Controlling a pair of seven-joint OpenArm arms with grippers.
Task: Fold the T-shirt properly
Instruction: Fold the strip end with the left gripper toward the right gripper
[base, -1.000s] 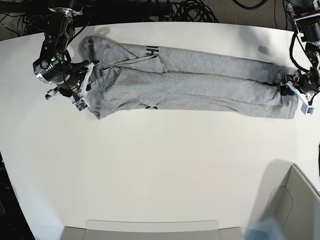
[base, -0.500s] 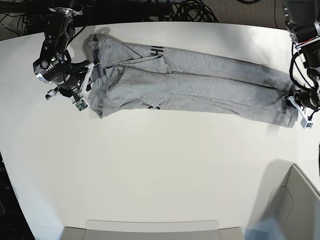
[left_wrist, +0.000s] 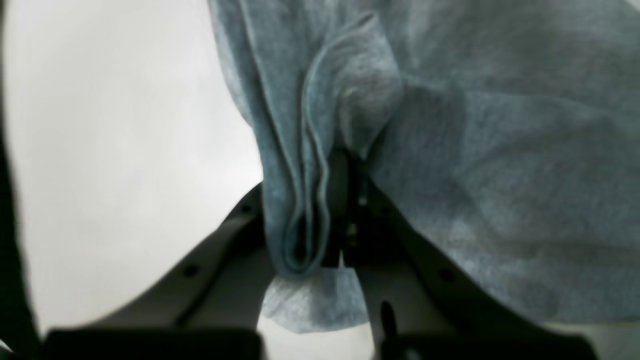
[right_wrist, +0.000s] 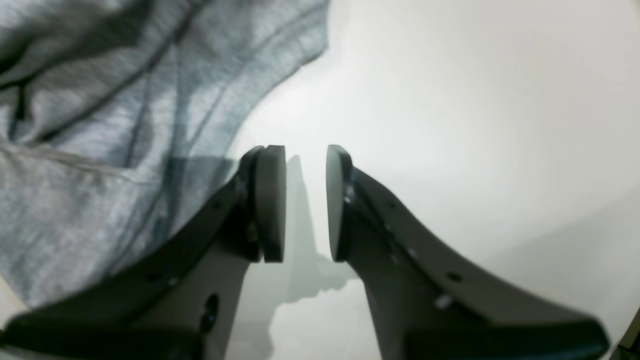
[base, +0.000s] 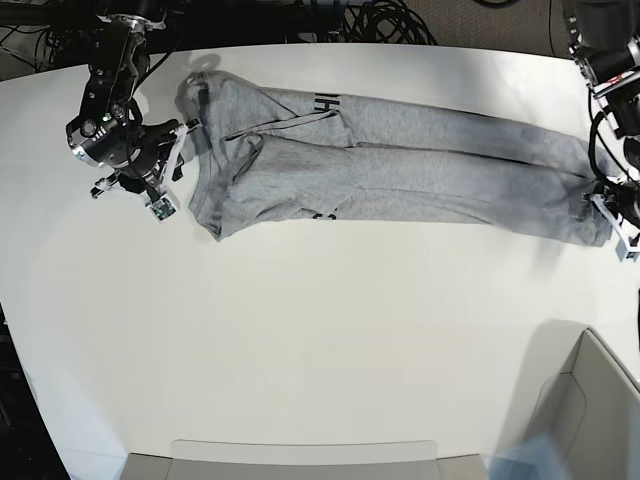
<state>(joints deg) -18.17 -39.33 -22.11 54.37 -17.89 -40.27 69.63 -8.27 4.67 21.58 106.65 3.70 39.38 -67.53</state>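
Observation:
The heather-grey T-shirt (base: 400, 165) lies stretched in a long band across the far half of the white table (base: 320, 330), with bits of black lettering showing at its folds. My left gripper (base: 603, 212) is at the shirt's right end. In the left wrist view the left gripper (left_wrist: 325, 190) is shut on a bunched fold of the shirt (left_wrist: 500, 150). My right gripper (base: 178, 165) is just left of the shirt's left end. In the right wrist view the right gripper (right_wrist: 306, 200) is open by a small gap and empty, with the shirt (right_wrist: 125, 100) beside its left finger.
A grey bin (base: 600, 400) stands at the front right corner. A flat grey tray edge (base: 300, 455) runs along the front. Black cables (base: 385, 20) lie behind the table's far edge.
My left gripper has moved right and a little toward the front with the shirt's end in it. The whole shirt has slid right, off my right gripper, which has stayed in place.

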